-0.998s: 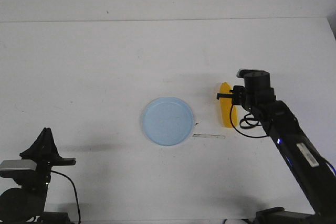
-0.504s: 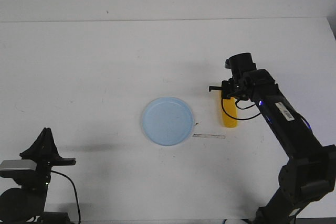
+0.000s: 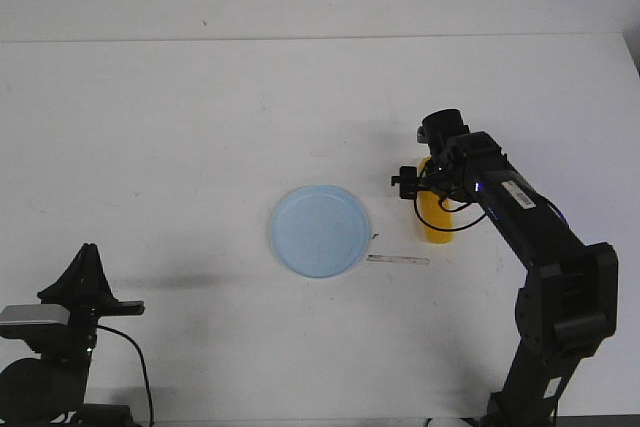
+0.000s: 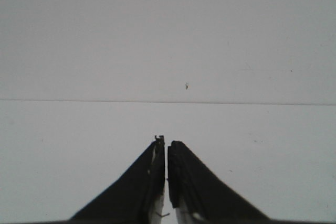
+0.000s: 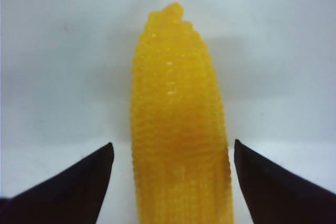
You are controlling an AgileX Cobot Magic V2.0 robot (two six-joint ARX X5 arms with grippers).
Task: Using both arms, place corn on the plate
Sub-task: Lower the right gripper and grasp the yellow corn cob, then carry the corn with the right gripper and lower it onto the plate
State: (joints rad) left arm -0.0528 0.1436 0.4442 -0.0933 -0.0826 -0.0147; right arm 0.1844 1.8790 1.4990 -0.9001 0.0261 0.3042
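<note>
With the right hand (image 5: 170, 182) spread wide astride the corn (image 5: 178, 129), an off-centre close could roll it off across the worktop (image 3: 200, 127).

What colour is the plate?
Pale blue; the plate shows best in the front view.

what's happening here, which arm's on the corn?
The right arm is. Its claw is open, one finger on each side of the corn, with gaps showing, so nothing is gripped yet. The corn lies on the table to the right of the plate, which holds nothing. The left claw is shut and parked at the near-left corner, away from both.
</note>
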